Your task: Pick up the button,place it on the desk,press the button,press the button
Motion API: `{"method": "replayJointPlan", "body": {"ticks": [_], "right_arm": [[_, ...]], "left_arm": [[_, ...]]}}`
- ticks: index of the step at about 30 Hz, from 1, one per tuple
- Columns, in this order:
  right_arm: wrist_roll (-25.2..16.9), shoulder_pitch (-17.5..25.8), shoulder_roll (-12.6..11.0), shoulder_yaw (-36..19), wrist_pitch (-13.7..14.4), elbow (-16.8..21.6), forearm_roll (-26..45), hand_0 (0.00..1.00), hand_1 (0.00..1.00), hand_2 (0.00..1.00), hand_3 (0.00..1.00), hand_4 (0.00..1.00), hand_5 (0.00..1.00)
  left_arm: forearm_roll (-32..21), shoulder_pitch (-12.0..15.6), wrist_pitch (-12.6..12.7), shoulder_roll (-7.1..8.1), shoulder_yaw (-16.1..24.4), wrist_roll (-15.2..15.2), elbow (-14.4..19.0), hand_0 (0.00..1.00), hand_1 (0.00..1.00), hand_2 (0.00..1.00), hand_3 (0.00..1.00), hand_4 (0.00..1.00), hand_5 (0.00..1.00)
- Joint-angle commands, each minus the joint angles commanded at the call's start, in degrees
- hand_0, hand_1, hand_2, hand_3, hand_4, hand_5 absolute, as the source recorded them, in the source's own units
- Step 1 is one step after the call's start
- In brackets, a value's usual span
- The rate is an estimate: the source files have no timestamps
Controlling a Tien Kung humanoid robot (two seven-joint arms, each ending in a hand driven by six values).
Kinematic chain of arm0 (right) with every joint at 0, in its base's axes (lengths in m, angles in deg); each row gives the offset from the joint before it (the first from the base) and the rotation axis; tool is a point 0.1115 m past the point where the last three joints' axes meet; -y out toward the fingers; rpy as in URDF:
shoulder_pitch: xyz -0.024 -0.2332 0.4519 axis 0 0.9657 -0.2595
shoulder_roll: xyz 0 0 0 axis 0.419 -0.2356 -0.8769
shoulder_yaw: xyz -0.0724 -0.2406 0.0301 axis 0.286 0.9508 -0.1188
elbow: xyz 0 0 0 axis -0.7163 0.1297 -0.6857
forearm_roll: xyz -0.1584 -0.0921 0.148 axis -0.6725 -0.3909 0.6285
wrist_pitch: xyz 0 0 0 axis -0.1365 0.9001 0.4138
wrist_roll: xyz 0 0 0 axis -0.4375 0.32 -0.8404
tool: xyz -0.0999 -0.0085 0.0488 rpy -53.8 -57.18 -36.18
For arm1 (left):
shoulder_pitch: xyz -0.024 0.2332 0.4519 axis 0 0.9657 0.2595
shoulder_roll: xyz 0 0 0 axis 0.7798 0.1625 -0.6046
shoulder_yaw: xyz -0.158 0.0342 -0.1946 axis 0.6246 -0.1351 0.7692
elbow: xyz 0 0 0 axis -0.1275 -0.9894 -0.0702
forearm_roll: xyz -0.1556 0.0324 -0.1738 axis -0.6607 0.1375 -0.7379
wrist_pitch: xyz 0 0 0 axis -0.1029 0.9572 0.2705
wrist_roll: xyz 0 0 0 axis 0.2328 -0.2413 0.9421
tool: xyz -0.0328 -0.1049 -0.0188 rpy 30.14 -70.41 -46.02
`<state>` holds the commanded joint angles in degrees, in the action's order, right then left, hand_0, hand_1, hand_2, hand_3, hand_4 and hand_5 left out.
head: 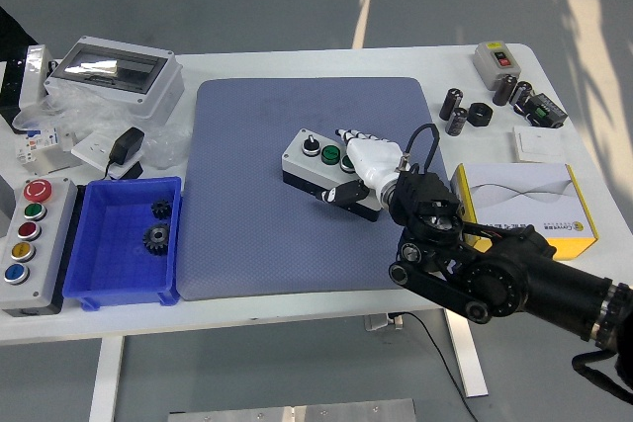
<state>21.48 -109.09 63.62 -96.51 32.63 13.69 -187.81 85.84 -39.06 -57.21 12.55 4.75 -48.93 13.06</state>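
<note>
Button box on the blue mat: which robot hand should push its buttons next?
Probably the right hand: it already rests on the right end of the button box, fingers over the top. No left arm shows.

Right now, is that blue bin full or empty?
Nearly empty. The blue bin holds only two dark gears near its right side; the rest of its floor is bare.

A grey button box (pixel 315 161) with a dark base lies skewed on the blue mat (pixel 247 205), bearing black and green buttons (right end hidden).
</note>
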Motion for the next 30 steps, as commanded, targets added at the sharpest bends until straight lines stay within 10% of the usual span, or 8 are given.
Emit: {"method": "replayJointPlan", "body": {"ticks": [5,6,30], "right_arm": [[-0.2,-0.3,0.2,0.6,0.6,-0.5,0.5,0.758,0.863,0.896,0.998,0.993,0.476],[-0.2,-0.3,0.2,0.7,0.7,-0.7,0.6,0.389,0.646,0.703,0.920,0.944,0.396],[-0.9,-0.7,0.8,3.4,4.4,-2.7,1.0,0.266,0.488,0.556,0.753,0.732,0.209]], "left_arm": [[0.0,0.0,0.0,0.03,0.0,0.0,0.0,0.625,0.586,0.548,0.615,0.638,0.204],[0.0,-0.1,0.0,0.04,0.0,0.0,0.0,0.625,0.586,0.547,0.616,0.638,0.205],[-0.2,-0.1,-0.1,0.06,-0.3,-0.3,0.0,0.625,0.586,0.547,0.615,0.634,0.200]]}}
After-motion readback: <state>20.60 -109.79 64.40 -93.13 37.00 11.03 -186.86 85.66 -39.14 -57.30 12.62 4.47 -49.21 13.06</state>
